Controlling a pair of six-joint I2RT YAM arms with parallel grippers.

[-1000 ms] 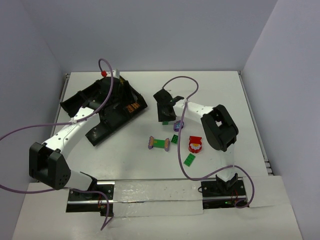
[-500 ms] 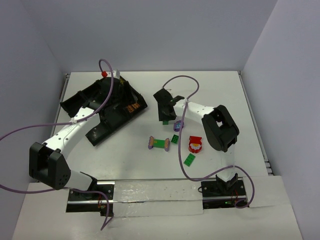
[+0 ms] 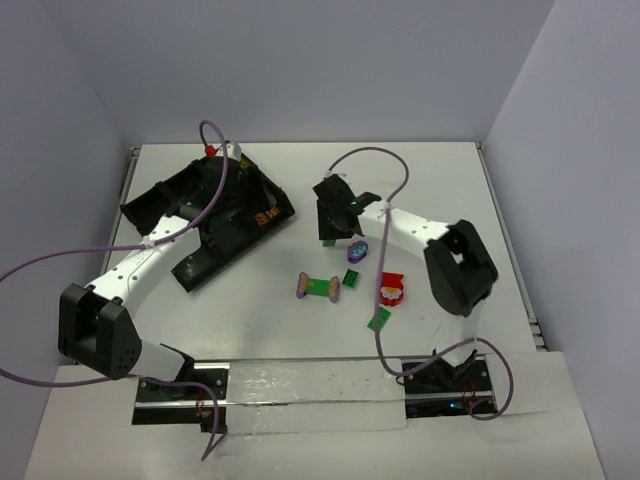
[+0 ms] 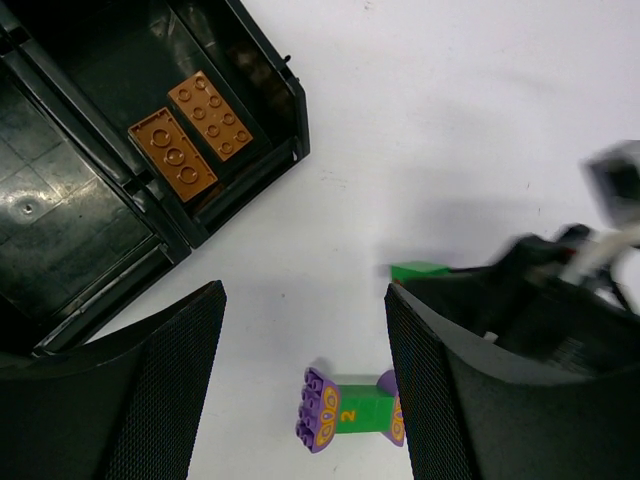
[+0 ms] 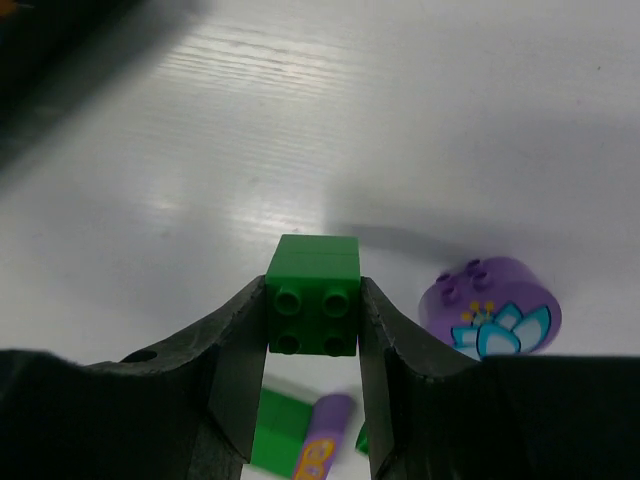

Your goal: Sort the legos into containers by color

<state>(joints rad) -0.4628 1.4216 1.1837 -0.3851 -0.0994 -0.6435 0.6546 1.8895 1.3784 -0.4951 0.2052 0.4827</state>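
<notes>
The black divided tray [image 3: 150, 205] lies at the back left; two orange bricks [image 3: 265, 213] lie in its right corner compartment, also in the left wrist view [image 4: 195, 135]. My right gripper [image 3: 331, 222] is shut on a green brick [image 5: 313, 295] and holds it above the table, just right of the tray. A round purple brick [image 5: 490, 310] lies beside it. My left gripper [image 4: 305, 300] is open and empty, high over the tray's right edge [image 3: 238, 192]. The purple-ended green bar [image 4: 350, 412] lies on the table below it, also in the top view [image 3: 318, 287].
On the table in front of the right gripper lie a small green square brick [image 3: 351, 278], a red-and-white brick [image 3: 391, 290] and a flat green plate [image 3: 378, 320]. The right arm [image 4: 540, 290] fills the right of the left wrist view.
</notes>
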